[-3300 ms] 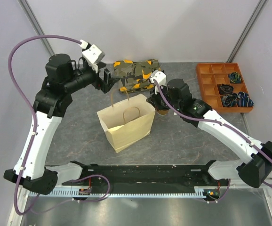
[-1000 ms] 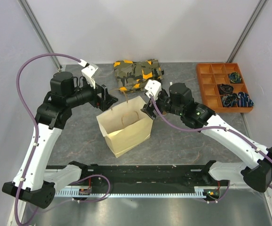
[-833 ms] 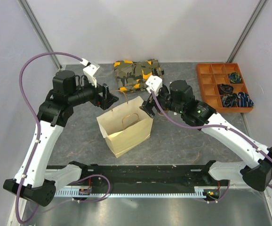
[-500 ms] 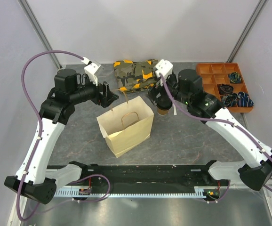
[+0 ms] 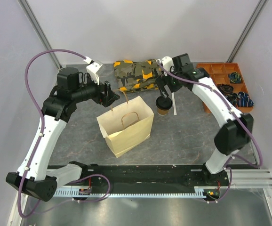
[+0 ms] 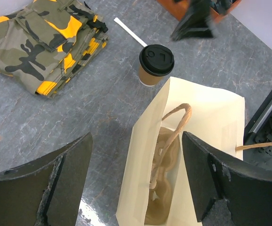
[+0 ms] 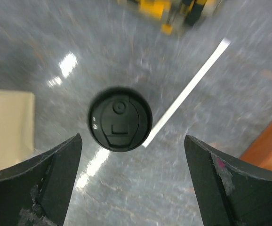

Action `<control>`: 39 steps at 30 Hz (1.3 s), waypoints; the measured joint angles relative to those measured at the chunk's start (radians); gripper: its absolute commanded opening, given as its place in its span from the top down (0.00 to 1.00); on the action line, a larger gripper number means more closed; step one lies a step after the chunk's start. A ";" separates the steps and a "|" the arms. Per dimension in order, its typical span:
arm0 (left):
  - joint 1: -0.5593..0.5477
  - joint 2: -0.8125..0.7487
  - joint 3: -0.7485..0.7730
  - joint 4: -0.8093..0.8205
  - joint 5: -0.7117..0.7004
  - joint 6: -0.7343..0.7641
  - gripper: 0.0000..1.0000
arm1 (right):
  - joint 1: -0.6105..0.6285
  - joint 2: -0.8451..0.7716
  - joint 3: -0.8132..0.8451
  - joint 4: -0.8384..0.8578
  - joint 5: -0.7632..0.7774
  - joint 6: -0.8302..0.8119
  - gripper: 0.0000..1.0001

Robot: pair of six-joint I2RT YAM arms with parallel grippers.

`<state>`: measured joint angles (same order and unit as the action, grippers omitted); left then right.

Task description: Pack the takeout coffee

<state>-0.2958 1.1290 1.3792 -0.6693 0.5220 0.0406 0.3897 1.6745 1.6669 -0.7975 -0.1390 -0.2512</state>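
The takeout coffee (image 5: 163,107), a tan paper cup with a black lid, stands upright on the table just right of the open paper bag (image 5: 126,126). My right gripper (image 5: 166,88) hovers open above and slightly behind it. From the right wrist, the lid (image 7: 120,118) shows ahead of the spread fingers of the gripper (image 7: 133,188), which hold nothing. My left gripper (image 5: 112,94) is open over the bag's far left rim. In the left wrist view the cup (image 6: 156,63) stands beyond the bag (image 6: 202,122). A brown pulp tray (image 6: 166,188) lies on the bag's bottom.
A folded camouflage cloth (image 5: 137,75) lies behind the bag. A thin white strip (image 5: 174,104) lies on the table right of the cup. An orange compartment box (image 5: 211,87) with small items sits at the far right. One bag handle (image 5: 125,96) stands up by my left gripper.
My right arm has drawn back from the bag's right rim toward the far side, uncovering the cup on the table, and its jaws have widened. The left arm has lowered.
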 measured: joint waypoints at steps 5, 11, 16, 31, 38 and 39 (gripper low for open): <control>0.000 0.002 0.000 0.000 0.000 0.000 0.15 | 0.001 0.167 0.053 -0.101 0.043 -0.013 0.02; 0.000 0.002 0.000 0.003 -0.001 0.000 0.14 | 0.003 0.208 0.056 -0.159 0.032 -0.018 0.02; 0.000 0.002 0.000 0.007 -0.001 -0.001 0.14 | 0.013 0.204 0.030 -0.142 0.024 -0.018 0.02; 0.000 0.002 0.000 0.013 0.000 -0.001 0.14 | 0.021 0.203 -0.034 -0.058 0.024 -0.022 0.03; 0.003 0.008 0.000 0.013 0.000 -0.001 0.14 | 0.021 0.203 -0.040 -0.029 0.018 -0.017 0.09; 0.004 0.008 0.000 0.013 0.000 -0.001 0.14 | 0.021 0.203 -0.041 -0.027 0.016 -0.014 0.10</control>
<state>-0.2920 1.1370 1.3792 -0.6559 0.5217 0.0399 0.4107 1.8778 1.6257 -0.8242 -0.1234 -0.2657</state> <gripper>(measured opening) 0.859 0.918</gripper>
